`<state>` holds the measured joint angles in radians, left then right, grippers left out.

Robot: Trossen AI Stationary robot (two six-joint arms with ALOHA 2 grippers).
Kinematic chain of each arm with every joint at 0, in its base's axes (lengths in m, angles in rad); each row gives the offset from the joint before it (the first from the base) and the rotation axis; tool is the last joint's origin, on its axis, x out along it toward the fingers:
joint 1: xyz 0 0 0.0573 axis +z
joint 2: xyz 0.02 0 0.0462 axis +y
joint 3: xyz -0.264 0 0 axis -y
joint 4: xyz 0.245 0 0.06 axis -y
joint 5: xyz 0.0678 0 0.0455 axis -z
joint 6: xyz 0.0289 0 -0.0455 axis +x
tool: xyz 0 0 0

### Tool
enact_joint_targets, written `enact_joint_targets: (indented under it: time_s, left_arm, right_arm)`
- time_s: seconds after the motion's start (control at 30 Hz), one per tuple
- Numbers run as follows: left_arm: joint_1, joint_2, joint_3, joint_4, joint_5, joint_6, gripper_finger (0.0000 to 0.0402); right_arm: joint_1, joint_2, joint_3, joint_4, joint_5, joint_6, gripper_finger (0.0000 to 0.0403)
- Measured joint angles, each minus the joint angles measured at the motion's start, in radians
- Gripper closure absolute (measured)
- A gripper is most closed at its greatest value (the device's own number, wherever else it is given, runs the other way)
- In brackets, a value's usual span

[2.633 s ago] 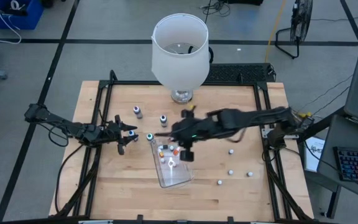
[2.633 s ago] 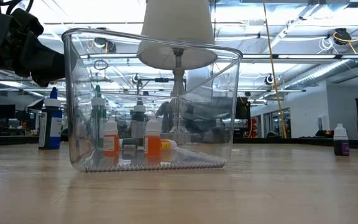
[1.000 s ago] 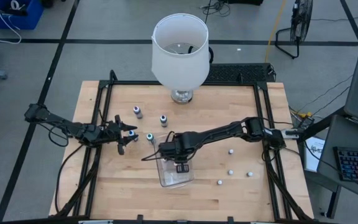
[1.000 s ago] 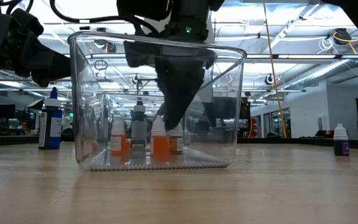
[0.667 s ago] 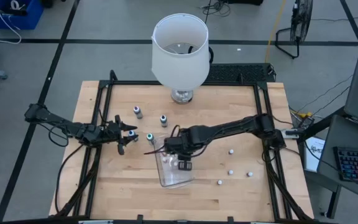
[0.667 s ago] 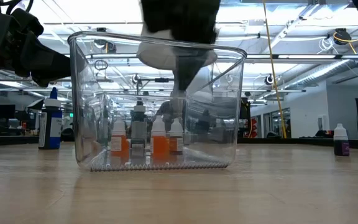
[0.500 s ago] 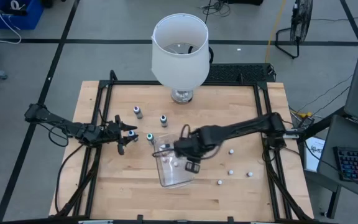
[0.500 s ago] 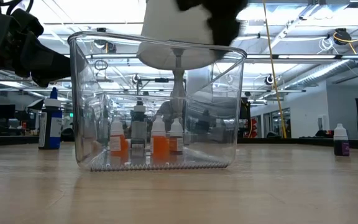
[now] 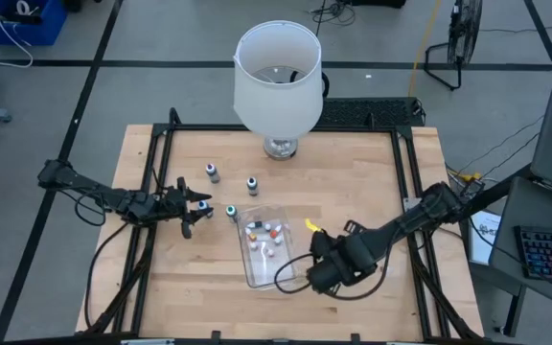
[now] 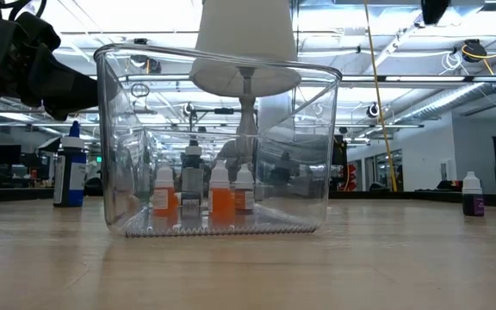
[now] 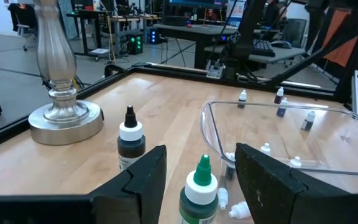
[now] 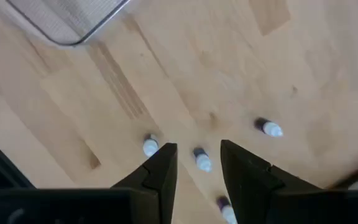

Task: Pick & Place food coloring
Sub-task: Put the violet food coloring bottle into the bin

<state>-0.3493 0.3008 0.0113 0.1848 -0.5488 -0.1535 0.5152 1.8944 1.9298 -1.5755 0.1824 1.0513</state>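
Hovering empty, fingers slightly spread: right tool [image 12: 194,171], above loose food coloring bottles [image 12: 202,160] near the bench's right front edge. Centre one cap between fingers before descending. Left tool [image 9: 192,206], near left edge, likewise parted, hangs short of green-capped bottle [image 11: 200,190] beside tray [image 9: 270,273].

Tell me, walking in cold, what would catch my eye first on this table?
Probably the big white lampshade standing at the table's far edge, towering over everything. Next, the clear plastic tray in the middle with several tiny food coloring bottles standing inside it. The left gripper waits beside a green-capped bottle, and the right gripper hangs, fingers apart and empty, above a few loose bottles on the wood.
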Motion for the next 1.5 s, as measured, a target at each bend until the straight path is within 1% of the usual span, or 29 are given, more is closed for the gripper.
enact_joint_targets:
  time_s: [0.13, 0.33, 0.4, 0.5, 0.67, 0.83, 0.93, 1.1, 1.3, 1.5]
  left_arm:
    - [0.0, 0.0, 0.0, 0.0, 0.0, 0.0, 0.021]
    - [0.0, 0.0, 0.0, 0.001, 0.0, 0.0, 0.021]
    - [0.0, 0.0, 0.0, 0.0, 0.0, 0.0, 0.021]
    - [0.0, 0.0, 0.0, 0.0, 0.0, 0.0, 0.0211]
    - [0.0, 0.0, 0.0, 0.0, 0.0, 0.0, 0.021]
    - [0.0, 0.0, 0.0, 0.0, 0.0, 0.0, 0.021]
    - [0.0, 0.0, 0.0, 0.0, 0.0, 0.0, 0.021]
    - [0.0, 0.0, 0.0, 0.0, 0.0, 0.0, 0.021]
    - [0.0, 0.0, 0.0, 0.0, 0.0, 0.0, 0.021]
    - [0.0, 0.0, 0.0, 0.0, 0.0, 0.0, 0.0211]
  right_arm:
    - [-0.023, -0.068, -0.132, 0.002, 0.003, 0.048, 0.0272]
    - [-0.079, -0.23, -0.468, 0.013, -0.025, 0.165, 0.0244]
    - [-0.099, -0.3, -0.576, 0.044, -0.027, 0.197, 0.0234]
    - [-0.127, -0.403, -0.719, 0.152, -0.026, 0.223, 0.0224]
    - [-0.165, -0.565, -0.937, 0.412, -0.028, 0.227, 0.0218]
    - [-0.201, -0.662, -1.107, 0.665, -0.055, 0.204, 0.0222]
    - [-0.219, -0.676, -1.167, 0.757, -0.072, 0.179, 0.0222]
    - [-0.239, -0.659, -1.204, 0.763, -0.082, 0.157, 0.0222]
    - [-0.24, -0.621, -1.207, 0.795, -0.08, 0.14, 0.0222]
    - [-0.24, -0.554, -1.207, 0.801, -0.082, 0.133, 0.0222]
